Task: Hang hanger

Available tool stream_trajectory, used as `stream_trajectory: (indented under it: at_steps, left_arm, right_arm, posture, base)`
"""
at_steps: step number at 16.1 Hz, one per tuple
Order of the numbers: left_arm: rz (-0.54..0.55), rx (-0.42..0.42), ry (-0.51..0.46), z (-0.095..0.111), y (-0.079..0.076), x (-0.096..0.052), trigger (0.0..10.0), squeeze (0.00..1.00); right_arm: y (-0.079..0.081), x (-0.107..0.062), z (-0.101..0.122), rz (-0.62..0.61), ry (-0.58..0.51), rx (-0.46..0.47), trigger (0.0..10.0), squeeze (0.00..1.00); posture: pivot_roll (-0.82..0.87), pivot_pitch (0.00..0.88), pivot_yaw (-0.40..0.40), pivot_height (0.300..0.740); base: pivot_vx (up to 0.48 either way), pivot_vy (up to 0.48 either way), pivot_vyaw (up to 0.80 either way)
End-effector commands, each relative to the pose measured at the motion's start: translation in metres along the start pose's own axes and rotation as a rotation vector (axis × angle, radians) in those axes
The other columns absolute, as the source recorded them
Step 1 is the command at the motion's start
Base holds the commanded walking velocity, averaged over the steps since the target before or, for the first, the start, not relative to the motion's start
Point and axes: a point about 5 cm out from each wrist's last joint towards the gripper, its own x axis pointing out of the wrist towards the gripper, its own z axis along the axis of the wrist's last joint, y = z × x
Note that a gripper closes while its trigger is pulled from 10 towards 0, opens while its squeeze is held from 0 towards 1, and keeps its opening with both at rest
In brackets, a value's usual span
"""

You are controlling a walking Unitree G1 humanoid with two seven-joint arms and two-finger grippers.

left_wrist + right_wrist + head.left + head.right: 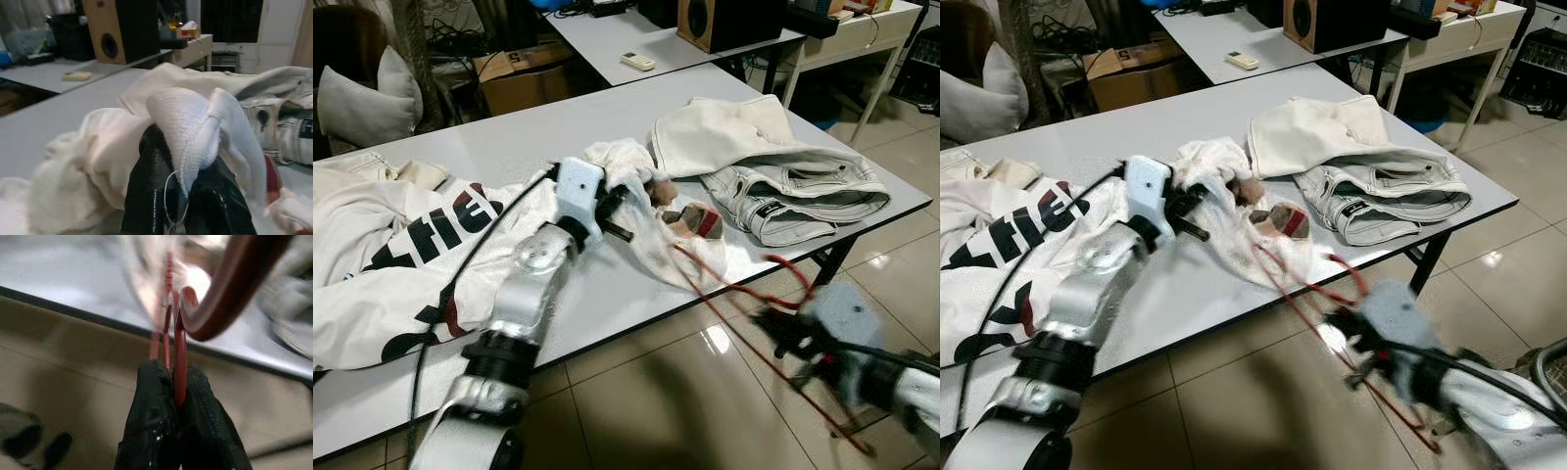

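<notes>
While blurred, right claw (173,382) grips red hanger (234,289), left claw (183,196) cloth-wrapped

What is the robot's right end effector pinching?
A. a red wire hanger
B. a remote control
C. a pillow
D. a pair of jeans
A: the right end effector has its black fingers closed on the thin red hanger, out past the table edge.
</notes>
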Motion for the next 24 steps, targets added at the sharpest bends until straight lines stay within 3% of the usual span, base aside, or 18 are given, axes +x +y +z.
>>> stream_trajectory:
  at_steps: [1, 4, 5, 7, 9, 11, 14, 15, 18, 21, 24]
  left_arm:
    - [0.035, 0.021, -0.027, 0.007, 0.008, -0.005, 0.0, 0.0]
    - [0.048, 0.028, 0.017, -0.004, 0.008, -0.017, 0.0, 0.0]
    - [0.04, 0.032, 0.054, -0.015, 0.004, -0.024, 0.0, 0.0]
    - [-0.032, 0.053, 0.147, -0.037, -0.011, -0.035, 0.0, 0.0]
    - [-0.071, 0.053, 0.194, -0.047, -0.021, -0.04, 0.0, 0.0]
    - [-0.059, 0.048, 0.188, -0.047, -0.022, -0.039, 0.0, 0.0]
    - [-0.015, 0.045, 0.159, -0.04, -0.015, -0.036, 0.0, 0.0]
    - [0.032, 0.026, 0.127, -0.033, -0.009, -0.032, 0.0, 0.0]
    - [0.062, -0.053, 0.078, -0.021, -0.006, -0.022, 0.0, 0.0]
    - [0.036, -0.103, 0.062, -0.014, -0.005, -0.011, 0.0, 0.0]
    - [0.02, -0.104, 0.082, -0.015, -0.004, -0.01, 0.0, 0.0]
  right_arm:
    - [-0.013, -0.006, -0.006, -0.085, 0.057, 0.006, 10.0, 0.0]
    - [-0.03, -0.015, 0.003, -0.199, 0.006, 0.007, 10.0, 0.0]
    - [-0.036, -0.015, 0.012, -0.233, -0.057, 0.019, 10.0, 0.0]
    - [-0.026, -0.006, 0.022, -0.159, -0.14, 0.044, 10.0, 0.0]
    - [-0.007, 0.0, 0.018, -0.058, -0.116, 0.057, 10.0, 0.0]
    - [0.009, 0.002, 0.01, 0.027, -0.073, 0.072, 10.0, 0.0]
    - [0.012, -0.001, 0.012, 0.045, -0.105, 0.087, 10.0, 0.0]
    - [0.014, -0.01, 0.019, 0.097, -0.14, 0.056, 10.0, 0.0]
    - [0.018, -0.02, 0.02, 0.149, -0.096, -0.017, 10.0, 0.0]
    - [0.016, -0.027, 0.016, 0.154, 0.02, -0.124, 10.0, 0.0]
    - [0.005, -0.029, 0.012, 0.082, 0.135, -0.248, 10.0, 0.0]
  posture:
    - [-0.26, 0.0, 0.103, 0.74]
    - [-0.26, 0.0, 0.107, 0.74]
    - [-0.26, 0.0, 0.107, 0.74]
    - [-0.26, 0.0, 0.1, 0.74]
    - [-0.27, 0.0, 0.099, 0.74]
    - [-0.27, 0.0, 0.099, 0.74]
    - [-0.27, 0.0, 0.104, 0.74]
    - [-0.27, 0.0, 0.107, 0.74]
    - [-0.27, 0.0, 0.109, 0.74]
    - [-0.28, 0.0, 0.111, 0.74]
    - [-0.27, 0.007, 0.119, 0.74]
  base:
    - [0.0, 0.0, 0.0]
    - [0.0, 0.0, 0.0]
    - [0.0, 0.0, 0.0]
    - [0.0, 0.0, 0.0]
    - [0.0, 0.0, 0.0]
    - [0.0, 0.0, 0.0]
    - [0.0, 0.0, 0.0]
    - [0.0, 0.0, 0.0]
    - [0.0, 0.0, 0.0]
    - [0.0, 0.0, 0.0]
    - [0.0, 0.0, 0.0]
